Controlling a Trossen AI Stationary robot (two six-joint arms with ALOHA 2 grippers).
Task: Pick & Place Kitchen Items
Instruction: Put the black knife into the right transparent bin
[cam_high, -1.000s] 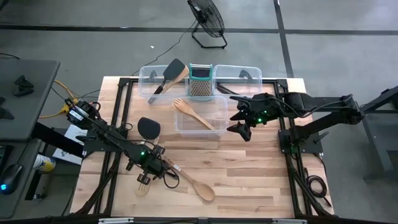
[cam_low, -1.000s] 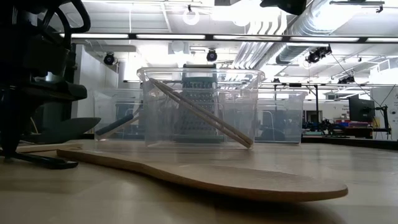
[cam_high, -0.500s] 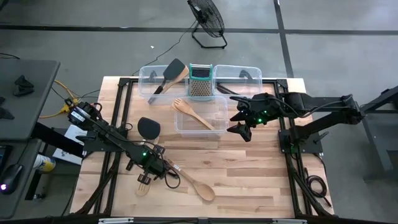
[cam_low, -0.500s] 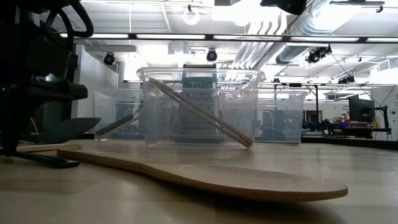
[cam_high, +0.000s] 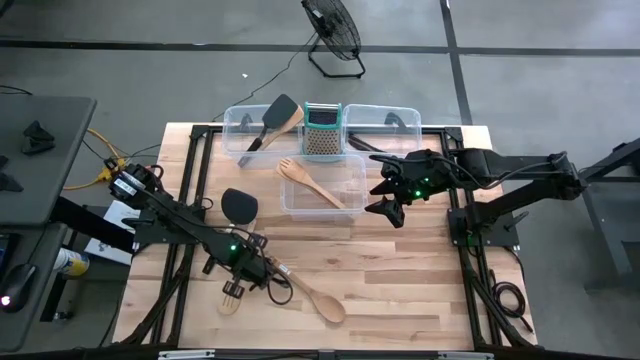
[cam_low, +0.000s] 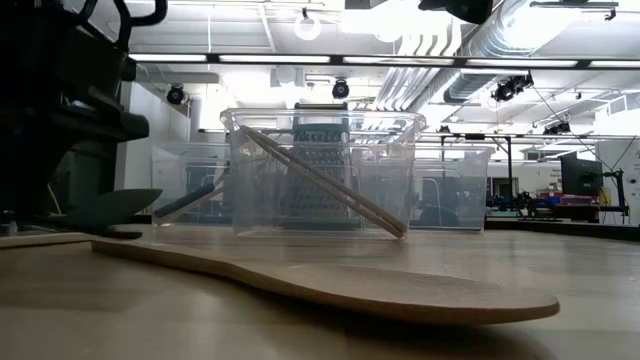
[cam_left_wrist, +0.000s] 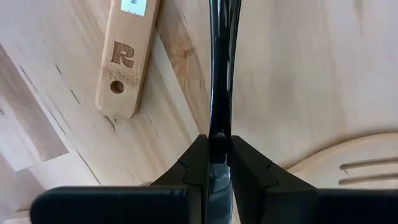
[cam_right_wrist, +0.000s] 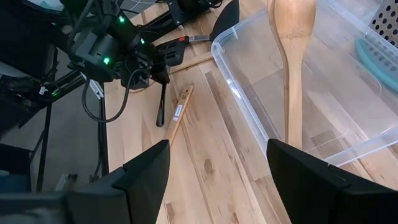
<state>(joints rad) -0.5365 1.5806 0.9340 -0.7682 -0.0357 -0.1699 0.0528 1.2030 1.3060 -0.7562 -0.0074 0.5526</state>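
My left gripper (cam_high: 240, 264) stands near the table's front left, pointing down, shut on a thin black utensil handle (cam_left_wrist: 219, 62). Next to that handle a wooden spoon (cam_high: 312, 293) lies flat, its "R"-marked handle end (cam_left_wrist: 127, 53) close to the fingers. Just nearer the front edge lies a slotted wooden spatula (cam_high: 230, 299). A black turner (cam_high: 238, 205) rests on the table farther back. My right gripper (cam_high: 386, 207) hangs open in the air right of the front bin (cam_high: 322, 186), with nothing between its fingers. My left gripper pinches the black utensil's narrow handle (cam_left_wrist: 217, 127) between its two fingers from above, pointing down. The handle runs out from between the fingers (cam_left_wrist: 249, 162) alongside the wooden spoon. The held part is up off the table. Which end is held, and whether the other end rests on the wood, cannot be told.
The front clear bin holds a wooden fork (cam_high: 310, 183). Behind it stand two more clear bins (cam_high: 250, 125) (cam_high: 390, 120) and a teal-topped grater (cam_high: 322, 130); the left one holds a black-headed turner (cam_high: 277, 113). Bare wood lies at the front right.
My left gripper has risen a little, still shut on the black utensil. In the low view the black piece that lay on the table beside the arm has come up with it.
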